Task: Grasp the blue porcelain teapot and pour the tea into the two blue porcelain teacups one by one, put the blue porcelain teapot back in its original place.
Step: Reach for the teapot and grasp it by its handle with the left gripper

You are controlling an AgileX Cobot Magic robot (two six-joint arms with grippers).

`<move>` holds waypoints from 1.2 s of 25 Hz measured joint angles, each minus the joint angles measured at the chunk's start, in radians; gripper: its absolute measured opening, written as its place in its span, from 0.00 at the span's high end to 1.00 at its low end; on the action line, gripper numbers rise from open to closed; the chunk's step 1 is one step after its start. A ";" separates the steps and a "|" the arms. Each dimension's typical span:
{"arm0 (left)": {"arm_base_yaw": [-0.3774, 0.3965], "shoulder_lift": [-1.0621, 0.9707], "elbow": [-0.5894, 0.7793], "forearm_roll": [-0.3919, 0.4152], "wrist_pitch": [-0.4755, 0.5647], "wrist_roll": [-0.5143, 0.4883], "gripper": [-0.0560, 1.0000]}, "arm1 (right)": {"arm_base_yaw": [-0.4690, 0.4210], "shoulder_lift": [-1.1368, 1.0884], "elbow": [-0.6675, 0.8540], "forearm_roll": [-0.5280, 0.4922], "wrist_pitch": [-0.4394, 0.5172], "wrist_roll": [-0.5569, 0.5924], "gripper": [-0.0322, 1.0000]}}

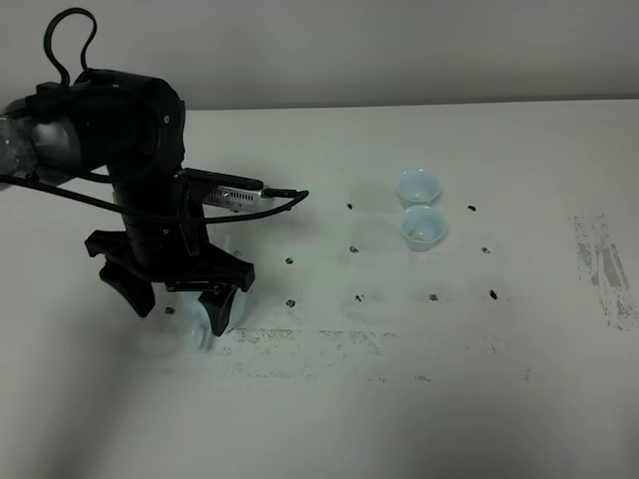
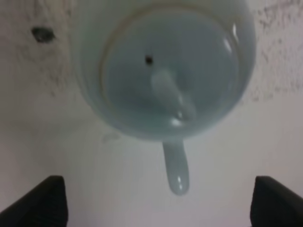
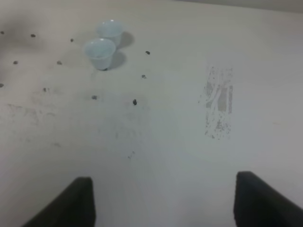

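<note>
The blue porcelain teapot [image 2: 165, 71] fills the left wrist view from above, with its lid knob [image 2: 173, 94] and a narrow curved part [image 2: 176, 168] pointing toward the gripper. In the high view only a pale patch of the teapot [image 1: 200, 327] shows under the left arm. My left gripper [image 1: 178, 299] hovers over it, open, its fingertips [image 2: 42, 201] wide apart and off the pot. The two blue porcelain teacups [image 1: 418, 186] [image 1: 423, 227] stand side by side right of centre, also seen as teacups [image 3: 110, 31] [image 3: 100, 53]. My right gripper [image 3: 165, 203] is open over bare table. The tea is hidden.
Small dark marks dot the white table [image 1: 319, 419] between the teapot and the cups. A grey scuffed patch [image 1: 599, 264] lies at the right, and a scuffed strip [image 1: 329, 344] runs along the front. A black cable [image 1: 270, 205] loops off the left arm.
</note>
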 joint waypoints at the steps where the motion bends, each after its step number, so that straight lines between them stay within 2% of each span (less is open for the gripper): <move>1: -0.001 0.004 -0.003 0.001 0.000 0.000 0.24 | 0.000 0.000 0.000 0.000 0.000 0.000 0.40; 9: -0.048 0.038 -0.005 0.003 0.000 0.001 0.24 | 0.000 0.000 0.000 0.000 0.000 0.000 0.40; 22: -0.050 0.084 -0.006 0.019 0.000 0.001 0.24 | 0.000 0.000 0.000 0.000 0.000 0.000 0.40; 26: -0.050 0.084 -0.006 0.052 -0.001 -0.016 0.29 | 0.000 0.000 0.000 0.000 0.000 0.000 0.40; 30: -0.050 0.084 -0.006 0.047 -0.003 -0.018 0.37 | 0.000 0.000 0.000 0.000 0.000 0.000 0.40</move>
